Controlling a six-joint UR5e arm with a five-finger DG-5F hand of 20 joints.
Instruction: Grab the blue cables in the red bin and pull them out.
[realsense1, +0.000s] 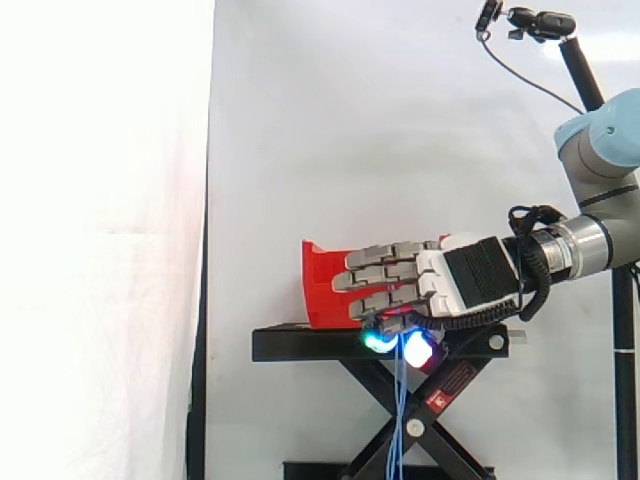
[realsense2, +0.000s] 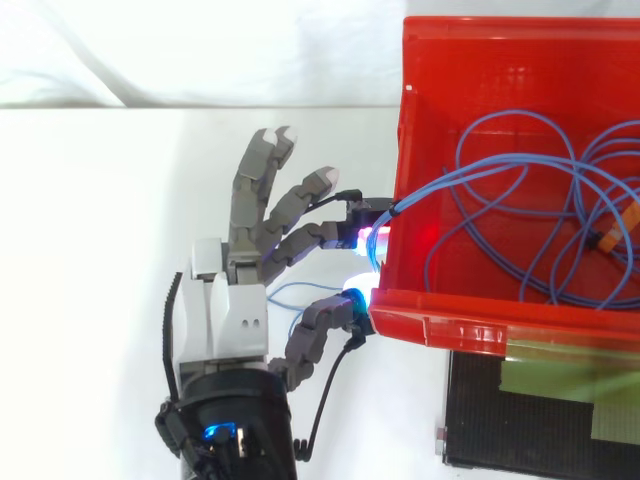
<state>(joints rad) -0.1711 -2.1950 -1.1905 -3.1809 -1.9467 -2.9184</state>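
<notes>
Blue cables (realsense2: 520, 190), thin, in loose loops: the bulk lies inside the red plastic bin (realsense2: 480, 325), right half of the top view. Hand (realsense2: 235, 300), grey-fingered with glowing pads, lower left: thumb and one finger are open around a strand of the blue cables just at the bin's left wall, other fingers spread straight. Side view: strands hang between the open thumb and finger past the black scissor stand (realsense1: 300, 345). The strand runs left to right from hand into coil, so the pull likely goes leftward, away from the bin. Small orange clip (realsense2: 612, 228) among the loops, far right.

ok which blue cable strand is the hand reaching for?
The strand crossing the red bin wall next to the hand, not yet pinched by it; the other loops lie coiled inside.
</notes>
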